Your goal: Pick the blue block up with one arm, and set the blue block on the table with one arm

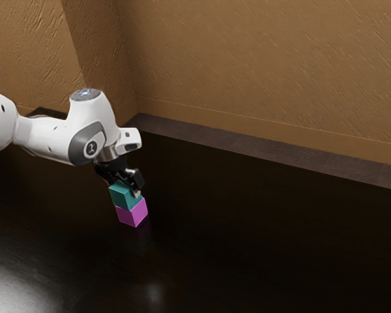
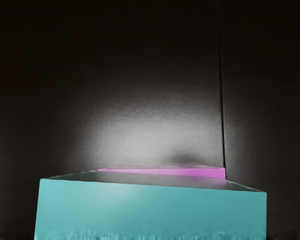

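In the exterior view my gripper is down at the top of the blue-green block, overlapping its upper part. Whether it holds the block cannot be made out. That block rests on a pink block, turned slightly relative to it, with the pink one standing on the dark table. Large at the lower edge of the wrist view is the blue-green block, close under my hand. A thin strip of the pink block appears just beyond it.
The dark, glossy tabletop surrounds the stack and carries faint reflections. A brown textured wall rises behind the table, with a darker brown strip along the table's far edge.
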You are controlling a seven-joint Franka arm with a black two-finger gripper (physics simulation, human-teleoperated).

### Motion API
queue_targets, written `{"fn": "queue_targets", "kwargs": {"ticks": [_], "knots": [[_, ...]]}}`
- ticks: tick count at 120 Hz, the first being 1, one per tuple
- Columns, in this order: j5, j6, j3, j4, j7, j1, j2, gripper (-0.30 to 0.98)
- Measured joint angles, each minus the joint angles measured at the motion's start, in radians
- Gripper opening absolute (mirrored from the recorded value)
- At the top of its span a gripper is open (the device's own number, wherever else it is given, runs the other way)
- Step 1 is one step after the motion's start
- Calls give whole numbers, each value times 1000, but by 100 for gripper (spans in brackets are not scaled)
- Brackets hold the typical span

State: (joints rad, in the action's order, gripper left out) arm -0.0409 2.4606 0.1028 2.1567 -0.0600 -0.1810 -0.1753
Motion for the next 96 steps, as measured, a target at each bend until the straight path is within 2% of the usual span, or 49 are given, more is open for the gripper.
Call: {"fn": "queue_targets", "kwargs": {"ticks": [60,82,96], "knots": [[26,20,0,22,5,-4,-18,68],[33,22,-1,23,12,-5,-10,46],[31,23,-2,23,19,-5,-7,44]]}}
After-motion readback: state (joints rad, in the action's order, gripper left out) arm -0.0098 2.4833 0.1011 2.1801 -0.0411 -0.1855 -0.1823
